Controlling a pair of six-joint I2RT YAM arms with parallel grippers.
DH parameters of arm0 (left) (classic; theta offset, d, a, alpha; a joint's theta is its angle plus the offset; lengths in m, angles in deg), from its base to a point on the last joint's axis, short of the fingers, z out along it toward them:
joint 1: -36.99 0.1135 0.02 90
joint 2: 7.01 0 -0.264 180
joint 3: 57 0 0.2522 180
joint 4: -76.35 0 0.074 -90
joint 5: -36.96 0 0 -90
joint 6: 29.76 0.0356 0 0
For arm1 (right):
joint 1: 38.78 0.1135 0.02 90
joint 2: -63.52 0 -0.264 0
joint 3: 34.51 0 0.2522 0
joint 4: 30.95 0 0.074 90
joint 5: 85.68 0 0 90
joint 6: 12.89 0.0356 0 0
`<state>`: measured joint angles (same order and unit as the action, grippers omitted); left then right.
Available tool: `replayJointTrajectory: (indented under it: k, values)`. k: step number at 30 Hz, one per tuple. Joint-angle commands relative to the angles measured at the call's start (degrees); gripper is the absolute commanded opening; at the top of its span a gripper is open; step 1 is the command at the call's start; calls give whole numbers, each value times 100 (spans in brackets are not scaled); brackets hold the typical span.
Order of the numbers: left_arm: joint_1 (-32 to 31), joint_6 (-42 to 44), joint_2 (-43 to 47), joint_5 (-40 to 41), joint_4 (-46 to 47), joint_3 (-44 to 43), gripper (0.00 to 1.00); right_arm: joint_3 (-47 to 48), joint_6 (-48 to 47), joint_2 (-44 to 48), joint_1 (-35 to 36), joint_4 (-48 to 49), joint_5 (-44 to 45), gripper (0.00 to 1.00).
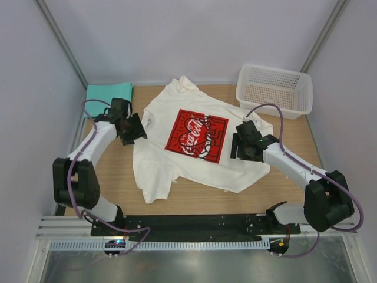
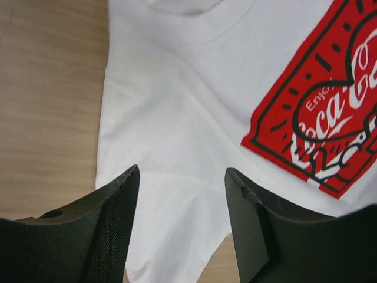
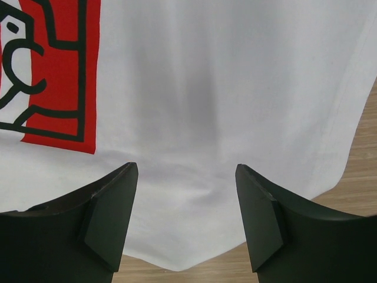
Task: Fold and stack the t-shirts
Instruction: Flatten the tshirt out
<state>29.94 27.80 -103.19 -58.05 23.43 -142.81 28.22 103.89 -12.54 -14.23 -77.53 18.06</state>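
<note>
Hovering at the left side of the white Coca-Cola t-shirt (image 1: 156, 162), the left end effector (image 1: 132, 128) has its two dark fingers (image 2: 115, 224) spread apart and holds nothing. Its wrist view shows plain white cloth in the gap, with the shirt's edge and bare wood just to the left. The tips do not touch the cloth.

The right end effector (image 1: 240, 146) is over the shirt's right side, beside the red print. Its fingers (image 3: 112, 218) are also wide apart and empty, with white cloth between them and the shirt's edge close below.

The white shirt lies spread in the middle of the wooden counter (image 1: 194, 203), print facing up, its edges rumpled. A teal-green t-shirt (image 1: 109, 92) sits folded in the far left corner, behind the left arm and apart from the white one. A white plastic mesh basket (image 1: 306, 94) stands in the far right corner, near the white shirt's far right edge.
</note>
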Motion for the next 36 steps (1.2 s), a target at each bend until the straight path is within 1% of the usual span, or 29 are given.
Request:
replayJointTrajectory:
  k: [1, 2, 3, 5, 6, 8, 9, 11, 14, 17, 20, 24, 25, 26, 27, 28, 29, 30, 32, 33, 36]
  values:
    - [28, -24, 1363, 229, -373, 1041, 61, -71, 388, 222, -117, -181, -2, 72]
    - [46, -242, 1591, 203, -399, 1314, 61, -194, 485, 292, -205, -207, -90, 70]
    - [72, -358, 2011, 142, -408, 1821, 61, -256, 738, 371, -249, -268, -256, 70]
    - [203, -621, 2357, -148, -339, 2307, 62, -501, 1046, 634, -424, -400, -380, 70]
    - [230, -849, 2480, -227, -295, 2675, 62, -581, 1396, 749, -486, -488, -363, 70]
    - [300, -1044, 2683, -394, -128, 2941, 62, -870, 1732, 1187, -635, -708, -407, 70]
    - [318, -1210, 2675, -491, -14, 3125, 63, -985, 2012, 1346, -767, -778, -450, 70]
    - [423, -1308, 2535, -649, 57, 3215, 62, -1353, 2225, 1801, -934, -822, -617, 69]
    - [476, -1483, 2254, -746, 241, 3355, 62, -1810, 2471, 2216, -1224, -744, -872, 66]
    - [512, -1650, 2087, -755, 338, 3478, 62, -2101, 2595, 2340, -1383, -638, -1145, 63]
    - [529, -1721, 2033, -642, 531, 3619, 61, -2303, 2604, 2411, -1383, -612, -1163, 62]
    - [564, -1721, 1832, -605, 716, 3724, 52, -2533, 2621, 2394, -1375, -392, -1224, 61]
    - [573, -1730, 1796, -649, 734, 3742, 44, -2550, 2604, 2358, -1375, -392, -1216, 60]
    - [582, -1721, 1752, -693, 751, 3751, 41, -2568, 2560, 2332, -1375, -357, -1207, 59]
    - [591, -1712, 1743, -720, 786, 3768, 38, -2577, 2542, 2306, -1375, -305, -1198, 57]
    - [582, -1730, 1761, -737, 795, 3777, 31, -2585, 2533, 2279, -1383, -287, -1189, 50]
    - [582, -1739, 1787, -746, 848, 3795, 27, -2603, 2499, 2244, -1375, -243, -1172, 46]
    - [608, -1747, 1857, -764, 857, 3812, 19, -2603, 2429, 2165, -1375, -129, -1215, 38]
    - [687, -1695, 1962, -790, 796, 3743, 9, -2542, 2349, 2060, -1375, -85, -1268, 27]
    - [687, -1643, 2119, -799, 717, 3690, 0, -2507, 2227, 2033, -1366, -84, -1294, 17]
    - [687, -1415, 2515, -475, 164, 3365, 0, -2261, 1946, 2059, -1357, -356, -1523, 6]
